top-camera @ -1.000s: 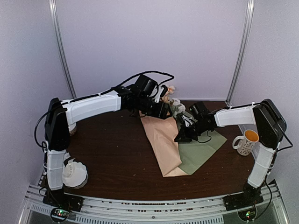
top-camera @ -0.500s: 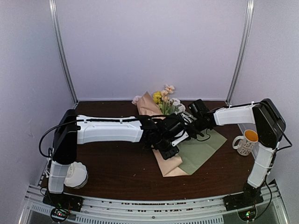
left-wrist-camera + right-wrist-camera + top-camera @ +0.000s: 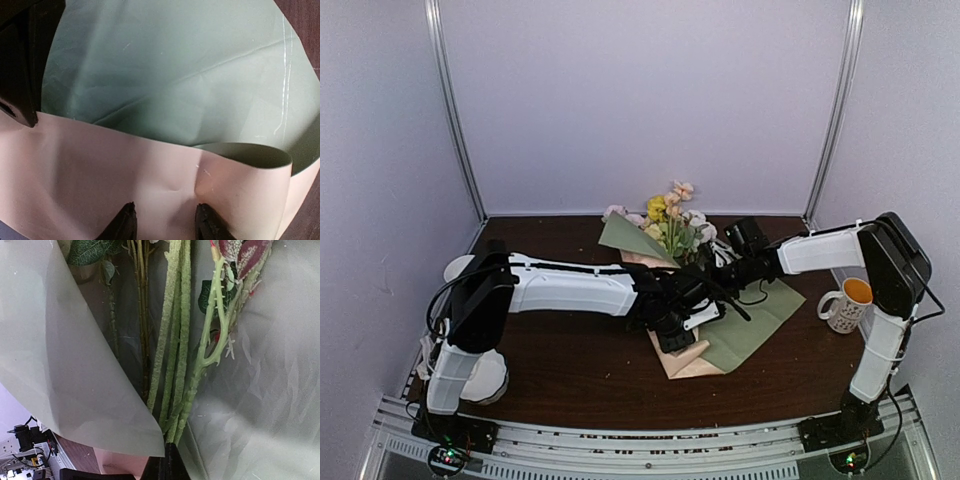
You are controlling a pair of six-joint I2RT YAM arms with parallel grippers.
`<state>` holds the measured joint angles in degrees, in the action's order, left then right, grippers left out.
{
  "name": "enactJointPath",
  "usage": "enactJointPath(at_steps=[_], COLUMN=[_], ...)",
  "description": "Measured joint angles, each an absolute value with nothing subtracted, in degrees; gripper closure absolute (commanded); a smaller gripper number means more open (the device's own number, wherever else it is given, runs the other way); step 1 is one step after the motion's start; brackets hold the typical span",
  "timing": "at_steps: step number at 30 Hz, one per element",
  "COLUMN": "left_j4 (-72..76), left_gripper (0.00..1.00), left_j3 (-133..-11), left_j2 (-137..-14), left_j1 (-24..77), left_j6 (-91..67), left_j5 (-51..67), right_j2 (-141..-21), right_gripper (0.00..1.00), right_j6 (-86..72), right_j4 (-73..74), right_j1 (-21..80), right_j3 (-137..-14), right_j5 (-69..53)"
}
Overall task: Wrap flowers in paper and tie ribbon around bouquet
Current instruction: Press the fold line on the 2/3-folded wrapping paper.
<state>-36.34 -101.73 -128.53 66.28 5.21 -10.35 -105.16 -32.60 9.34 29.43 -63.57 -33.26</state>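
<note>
At table centre: paper, two sheets overlapped. Green sheet (image 3: 757,318) lies flat on the table (image 3: 560,365), right of centre, one corner toward the mug. Peach sheet (image 3: 686,362) lies along its left edge and touches it, narrow end toward the near side. In the left wrist view the peach edge curls over at the right and shows a green inner face, with green paper spread behind it.

Flap (image 3: 633,238): green, triangular, raised and tilted, just front-left of the blossoms.

Flowers (image 3: 670,222): yellow, pale pink and white heads at the far end of the paper, stems running toward the near side inside it. In the right wrist view the green stems, one bristly, lie in a trough of pale paper and converge on the fingers.

Left gripper (image 3: 165,222): reached across from the left, over the narrow part of the peach sheet. Fingers part-way apart, tips on the peach surface, a small pucker in the paper between them. Whether the fold is clamped or only pressed cannot be told from this angle.

Right gripper (image 3: 167,464): at the right side of the bundle, below the blossoms. Jaws together on the stem ends.

Mug (image 3: 845,303): white, patterned, orange inside, upright near the right edge, well apart from the paper.

Bowl (image 3: 488,377): white, scalloped, near-left corner, partly behind the left arm.
</note>
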Motion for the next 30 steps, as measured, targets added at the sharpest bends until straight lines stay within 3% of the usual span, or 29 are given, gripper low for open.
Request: enactJointPath(at_steps=[16,24,30], left_j4=[-34.0,-33.3,-32.9], left_gripper=[0.4,0.41,0.47], left_j3=[-100.1,-99.0,-99.0], left_j2=[-127.3,-120.7,-119.9], left_j1=[65.9,62.4,58.0], left_j6=[7.2,6.4,3.3], left_j5=[-3.7,2.7,6.0], right_j2=[-102.1,-103.1,-103.2], right_gripper=[1.0,1.0,1.0], right_j6=[-33.0,-33.0,-33.0], right_j4=[7.4,5.2,3.9], right_j1=[29.3,28.8,28.4], right_j3=[-58.2,-57.8,-56.8], right_j5=[-29.0,-28.8,-28.8])
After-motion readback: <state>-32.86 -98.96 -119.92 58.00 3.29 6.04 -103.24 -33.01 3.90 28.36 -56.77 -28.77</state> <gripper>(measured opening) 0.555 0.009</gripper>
